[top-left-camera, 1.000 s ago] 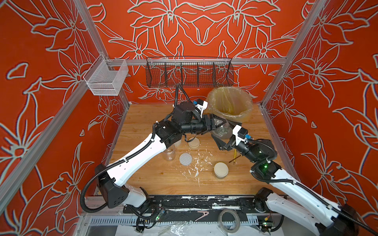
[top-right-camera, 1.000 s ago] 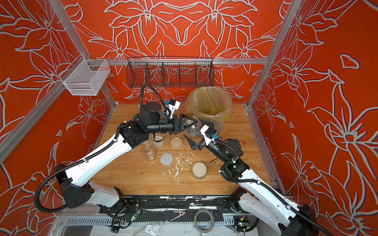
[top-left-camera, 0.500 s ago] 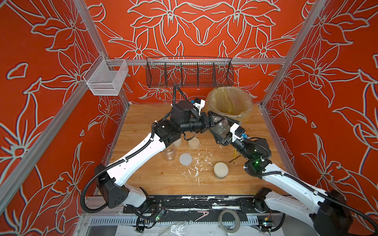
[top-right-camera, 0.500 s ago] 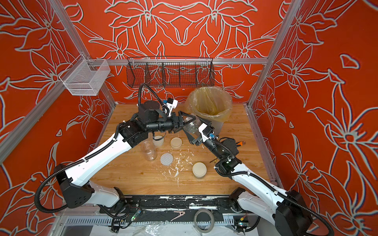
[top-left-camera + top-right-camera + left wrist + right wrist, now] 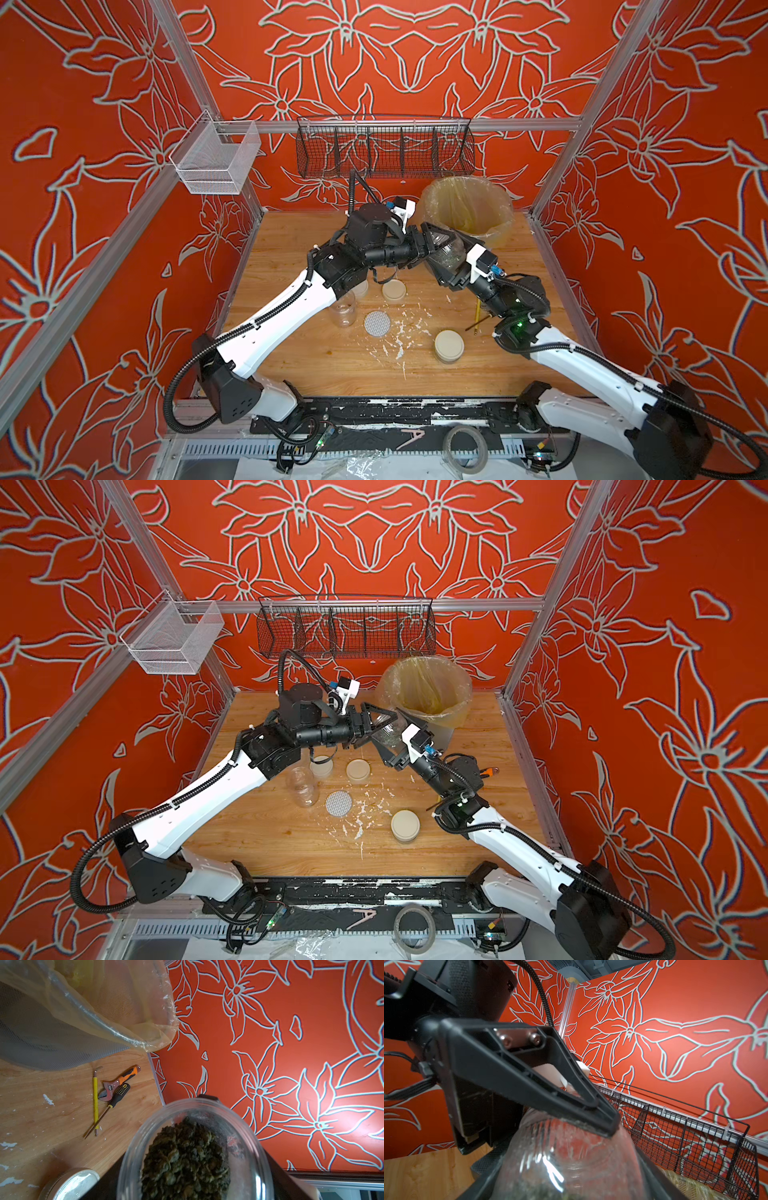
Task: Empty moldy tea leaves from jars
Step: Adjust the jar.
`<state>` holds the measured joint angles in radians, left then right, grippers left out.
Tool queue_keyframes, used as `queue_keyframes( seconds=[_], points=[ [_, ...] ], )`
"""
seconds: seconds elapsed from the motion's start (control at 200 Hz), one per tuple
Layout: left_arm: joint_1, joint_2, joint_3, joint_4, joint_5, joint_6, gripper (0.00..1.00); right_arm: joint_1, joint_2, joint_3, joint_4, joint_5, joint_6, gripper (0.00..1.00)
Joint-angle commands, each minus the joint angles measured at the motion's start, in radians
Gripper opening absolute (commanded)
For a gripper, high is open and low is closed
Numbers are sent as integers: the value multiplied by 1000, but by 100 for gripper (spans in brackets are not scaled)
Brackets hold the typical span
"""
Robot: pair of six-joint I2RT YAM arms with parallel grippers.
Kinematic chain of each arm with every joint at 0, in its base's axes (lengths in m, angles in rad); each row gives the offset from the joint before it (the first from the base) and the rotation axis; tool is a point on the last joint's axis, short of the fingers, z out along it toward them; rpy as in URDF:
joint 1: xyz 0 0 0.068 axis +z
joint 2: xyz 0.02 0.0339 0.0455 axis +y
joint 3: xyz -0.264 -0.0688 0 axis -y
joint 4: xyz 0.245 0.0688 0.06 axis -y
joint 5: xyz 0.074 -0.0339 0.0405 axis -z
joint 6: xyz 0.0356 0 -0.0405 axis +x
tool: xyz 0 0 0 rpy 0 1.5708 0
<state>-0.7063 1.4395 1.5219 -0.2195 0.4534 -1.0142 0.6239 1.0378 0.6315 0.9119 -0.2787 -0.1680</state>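
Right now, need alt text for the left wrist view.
An open clear jar of dark green tea leaves fills the foreground, above a wooden table. Beyond are a wrench, a screwdriver and a lined grey bin.

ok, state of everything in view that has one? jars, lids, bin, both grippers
held jar: lid off, tea leaves inside, lifted beside the bin
left gripper: closed on the held jar
right gripper: closed on the held jar too
tall jar: upright, lid off, looks empty
dotted lid: off, lying flat
squat jar: lid on
bin: open, lined
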Motion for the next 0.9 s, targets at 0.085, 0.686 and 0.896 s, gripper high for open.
queue_keyframes(
  seconds=[0.085, 0.686, 0.896],
  points=[
    [-4, -13, 3, 48, 25, 4, 19, 7, 4, 28, 33, -7, 31, 54],
    [-2, -261, -75, -53, -298, 377, 97, 7, -88, 147, -183, 106, 98, 37],
    [-2, -363, -154, -115, -349, 601, 97, -5, -43, 320, -426, 258, 94, 38]
  ],
)
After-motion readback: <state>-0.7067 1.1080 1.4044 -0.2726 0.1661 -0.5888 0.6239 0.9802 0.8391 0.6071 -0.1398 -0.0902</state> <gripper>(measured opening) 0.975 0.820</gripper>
